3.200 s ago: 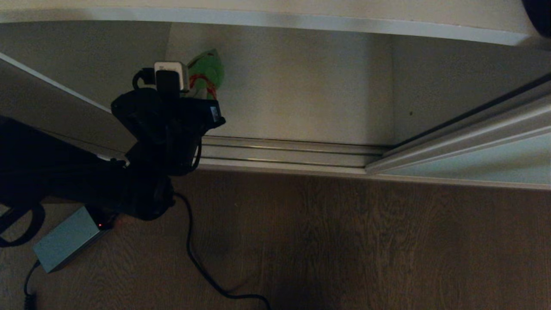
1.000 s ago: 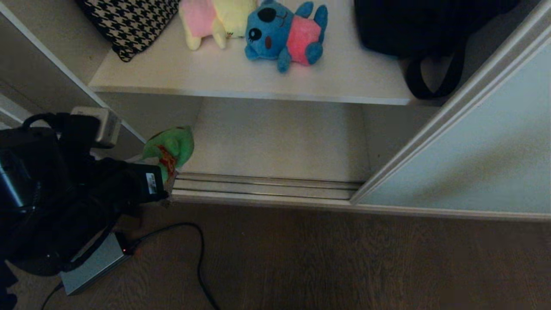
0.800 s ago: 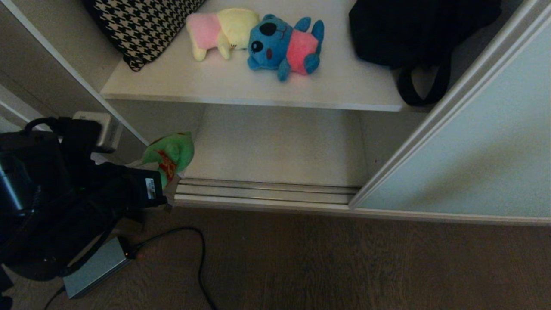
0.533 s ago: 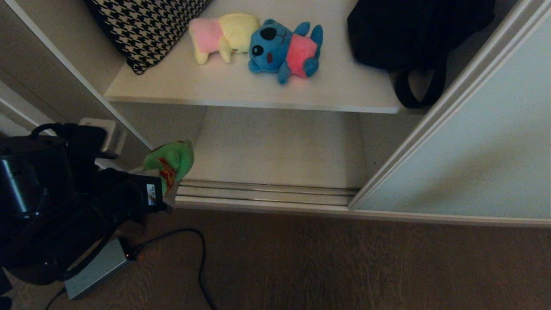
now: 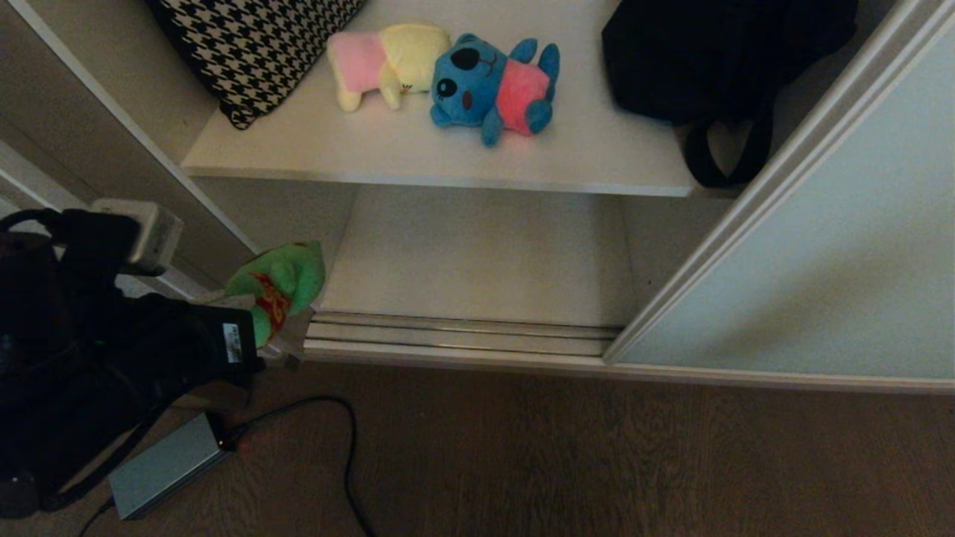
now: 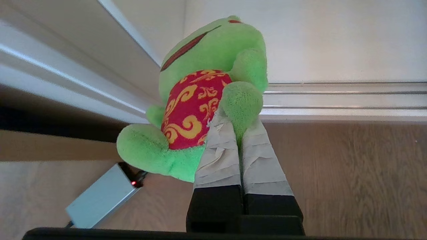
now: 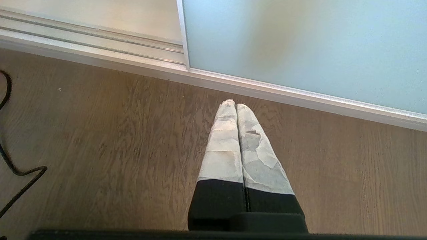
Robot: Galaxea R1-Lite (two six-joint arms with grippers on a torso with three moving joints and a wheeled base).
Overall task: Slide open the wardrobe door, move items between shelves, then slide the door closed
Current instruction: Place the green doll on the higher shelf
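Note:
My left gripper [image 6: 234, 117] is shut on one limb of a green plush toy [image 6: 213, 66] with a red and gold belly. It holds the toy in the air at the wardrobe's left side, just above the door track [image 5: 462, 339]. In the head view the green plush toy [image 5: 287, 276] hangs in front of the lower shelf [image 5: 485, 253]. A blue plush [image 5: 492, 86] and a pale yellow plush [image 5: 384, 63] lie side by side on the upper shelf [image 5: 418, 160]. The sliding wardrobe door [image 5: 821, 261] stands slid open to the right. My right gripper [image 7: 232, 104] is shut and empty over the floor.
A houndstooth cushion [image 5: 254, 45] lies at the upper shelf's left and a black bag [image 5: 716, 60] at its right. A grey box [image 5: 164, 466] and a black cable [image 5: 343, 447] lie on the wooden floor under my left arm.
The view has lifted from the lower shelf, bringing the upper shelf and its plush toys into sight. In the last half second my left arm has drawn the green plush slightly left.

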